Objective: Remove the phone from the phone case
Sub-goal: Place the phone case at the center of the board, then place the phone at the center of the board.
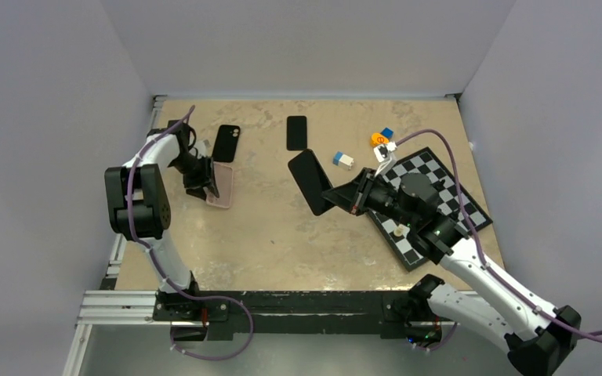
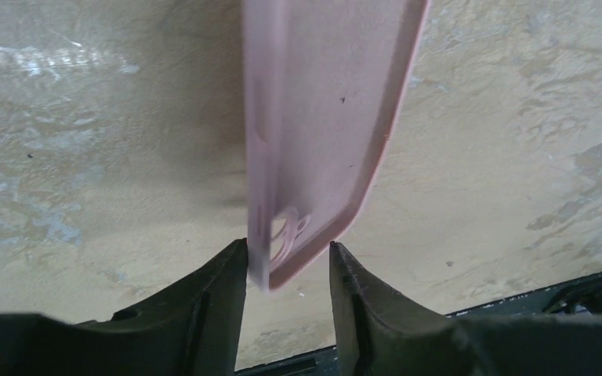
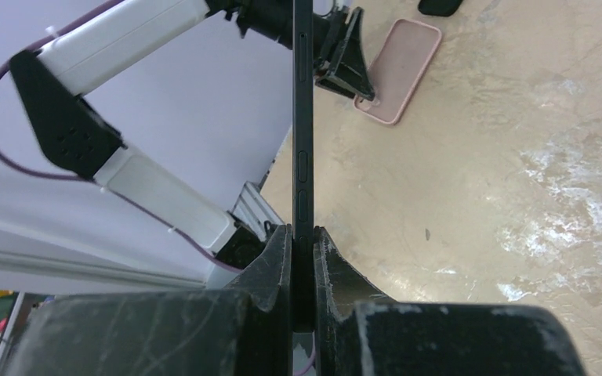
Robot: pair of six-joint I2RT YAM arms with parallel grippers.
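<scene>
Pink phone case [image 1: 223, 186]: you have it empty, open side up, on the tan table [image 1: 282, 243] at the left. The wrist view shows its bare inside and the camera cut-out.

Left gripper [image 2: 288, 247]: your fingers [image 2: 219, 305] stand apart on either side of the case's cut-out end. That end sits in the gap between them. The tips are very close to its edges, and you cannot tell whether either one touches.

Black phone [image 1: 310, 182]: out of the case and well apart from it, near the middle of the table. It is held off the surface and tilted. From the right wrist camera you see it edge-on, with its side buttons showing.

Right gripper [image 3: 303, 231]: clamped on the phone's near end, with a finger pressed to each flat face.

Black slab with camera cut-out [image 1: 226, 142]: flat on the table just beyond the pink case. You cannot tell whether it is a phone or a case.

Second black slab [image 1: 297, 132]: flat, farther back, near the centre.

Checkerboard [image 1: 427, 166]: on the right, partly under your right arm, with a small pale piece [image 1: 399, 232] on it.

Small blocks: a white-and-blue one [image 1: 343, 160], an orange one [image 1: 377, 139] and a blue one [image 1: 387, 132], grouped beyond the board's far corner.
</scene>
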